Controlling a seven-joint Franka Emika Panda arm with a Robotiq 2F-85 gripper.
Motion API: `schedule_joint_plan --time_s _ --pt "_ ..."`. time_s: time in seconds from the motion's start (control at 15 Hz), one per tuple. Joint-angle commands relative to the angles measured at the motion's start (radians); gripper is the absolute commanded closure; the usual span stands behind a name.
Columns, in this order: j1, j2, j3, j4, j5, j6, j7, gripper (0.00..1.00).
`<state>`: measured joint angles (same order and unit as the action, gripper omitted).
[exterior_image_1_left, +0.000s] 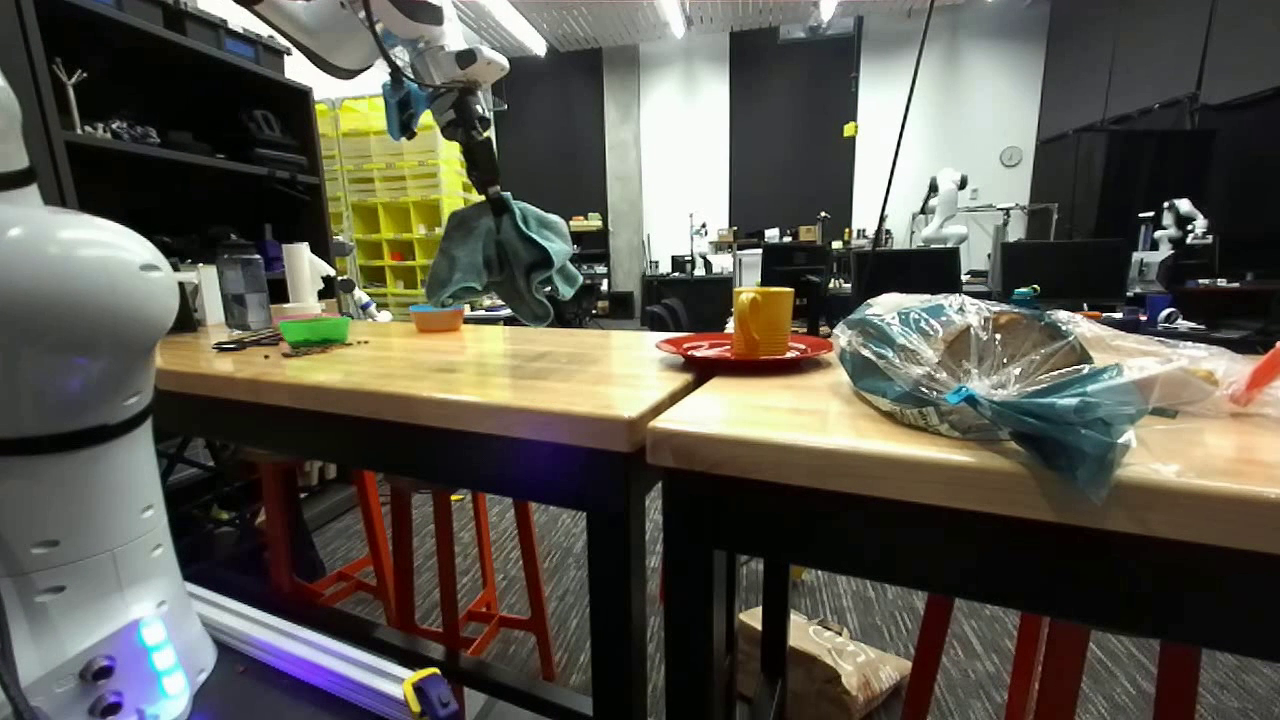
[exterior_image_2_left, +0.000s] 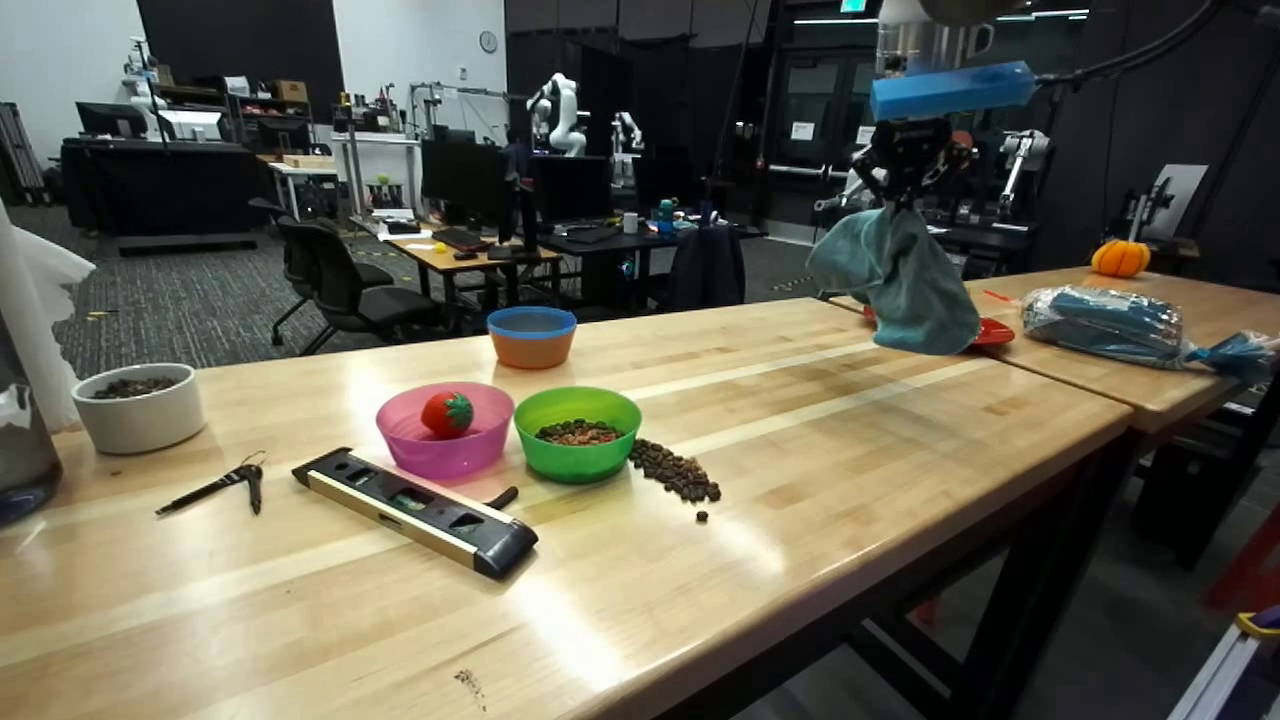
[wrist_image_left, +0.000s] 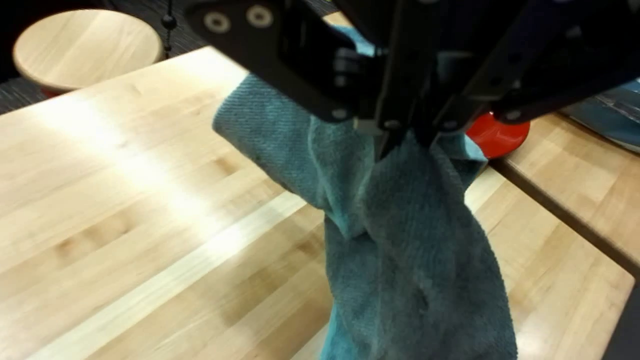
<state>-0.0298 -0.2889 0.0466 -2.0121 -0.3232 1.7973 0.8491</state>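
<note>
My gripper (exterior_image_1_left: 496, 205) is shut on a teal cloth (exterior_image_1_left: 515, 260) and holds it in the air above the wooden table (exterior_image_1_left: 480, 375). The gripper (exterior_image_2_left: 900, 203) and the hanging cloth (exterior_image_2_left: 910, 290) also show in the other exterior picture. In the wrist view, the gripper (wrist_image_left: 407, 142) pinches the bunched cloth (wrist_image_left: 415, 250), which hangs down in folds and hides the fingertips in part. A red plate (exterior_image_1_left: 690, 346) with a yellow mug (exterior_image_1_left: 770, 325) on it stands near the seam between two tables. The plate (wrist_image_left: 497, 137) is partly hidden behind the cloth in the wrist view.
A plastic-bagged item (exterior_image_1_left: 1000, 370) lies on the second table. Along the first table are a green bowl (exterior_image_2_left: 580, 462) with spilled dark bits (exterior_image_2_left: 678, 470), a pink bowl (exterior_image_2_left: 440, 452) holding a toy strawberry (exterior_image_2_left: 447, 413), an orange-blue bowl (exterior_image_2_left: 532, 347), a level (exterior_image_2_left: 420, 510) and a white bowl (exterior_image_2_left: 140, 418).
</note>
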Motion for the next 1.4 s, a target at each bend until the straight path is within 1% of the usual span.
schedule_joint_plan --time_s 0.0,0.27,0.4,0.6,0.87,1.13,1.33 --pt "-0.065 0.078 -0.059 0.033 -0.004 0.045 -0.075 0.98" --pt "-0.108 0.15 -0.119 0.046 0.028 0.102 -0.129 0.98" --pt "-0.111 0.148 -0.146 0.032 0.1 0.127 -0.19 0.98" --pt "-0.109 0.122 -0.164 -0.015 0.202 0.142 -0.267 0.98" --pt "-0.131 0.109 -0.185 -0.057 0.213 0.136 -0.276 0.98" --pt "-0.162 0.114 -0.211 -0.067 0.205 0.093 -0.268 0.98" --pt "-0.188 0.102 -0.232 -0.091 0.199 0.085 -0.26 0.98"
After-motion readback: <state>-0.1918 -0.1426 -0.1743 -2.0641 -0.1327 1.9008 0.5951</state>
